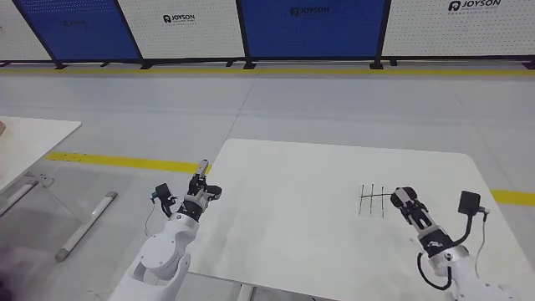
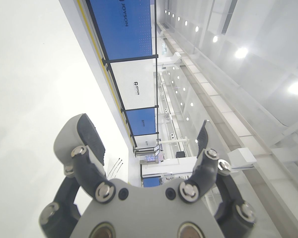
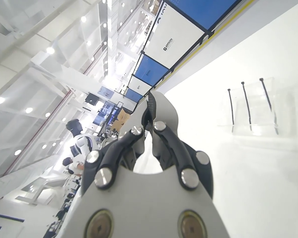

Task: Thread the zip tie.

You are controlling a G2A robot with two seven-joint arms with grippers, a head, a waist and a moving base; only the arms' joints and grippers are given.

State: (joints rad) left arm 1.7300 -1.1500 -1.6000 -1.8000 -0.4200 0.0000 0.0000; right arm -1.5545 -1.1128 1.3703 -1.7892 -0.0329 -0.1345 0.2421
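Three black zip ties (image 1: 372,201) lie side by side on a clear stand (image 3: 258,127) toward the right of the white table (image 1: 309,226). In the right wrist view the zip ties (image 3: 247,106) are a short way off to one side of my right gripper (image 3: 150,105), which is shut on another thin zip tie. From above, my right gripper (image 1: 403,196) sits just right of the ties, apart from them. My left gripper (image 1: 201,171) hovers at the table's left edge, far from the ties. Its fingers (image 2: 90,137) are spread wide, so my left gripper (image 2: 146,136) is open and empty, and the zip ties (image 2: 117,164) show small beyond it.
The table's left edge (image 1: 209,201) runs right beside my left gripper. Another white table (image 1: 29,142) stands off to the left across the floor. Blue and white partition panels (image 1: 309,8) line the back, behind a yellow floor line (image 1: 125,162).
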